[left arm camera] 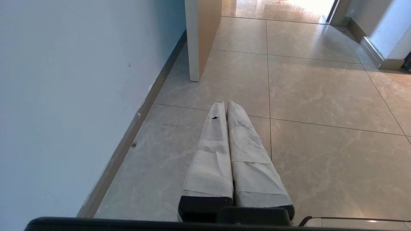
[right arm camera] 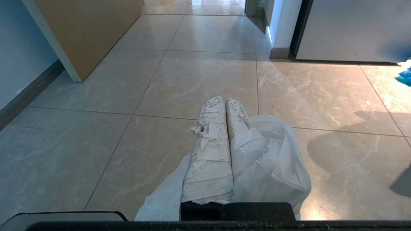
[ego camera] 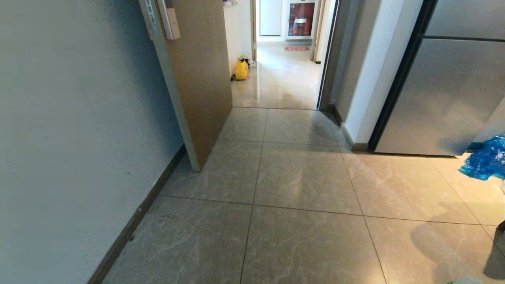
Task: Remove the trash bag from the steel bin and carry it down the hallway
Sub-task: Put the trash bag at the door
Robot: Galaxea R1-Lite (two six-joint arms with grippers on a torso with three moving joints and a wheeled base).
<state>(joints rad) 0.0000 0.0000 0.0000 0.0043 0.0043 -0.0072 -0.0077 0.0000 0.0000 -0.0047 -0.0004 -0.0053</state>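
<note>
Clamped tight between the right gripper (right arm camera: pixel 224 100)'s taped fingers (right arm camera: pixel 210 150), the trash bag (right arm camera: pixel 273 160) hangs crumpled over the marbled floor (right arm camera: pixel 199 73). Beside it the left gripper (left arm camera: pixel 224 102) is pressed closed on nothing. Past the open brown door (ego camera: pixel 197 75) lies the hallway (ego camera: pixel 280 75), a yellow bag (ego camera: pixel 241 70) against its wall.

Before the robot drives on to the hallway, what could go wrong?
1. The trash bag is pinched by thin plastic in the right gripper; it may slip or tear.
2. The open door narrows the way on the left; the base could clip its edge.
3. The blue plastic on the floor at the right could catch a wheel.
</note>
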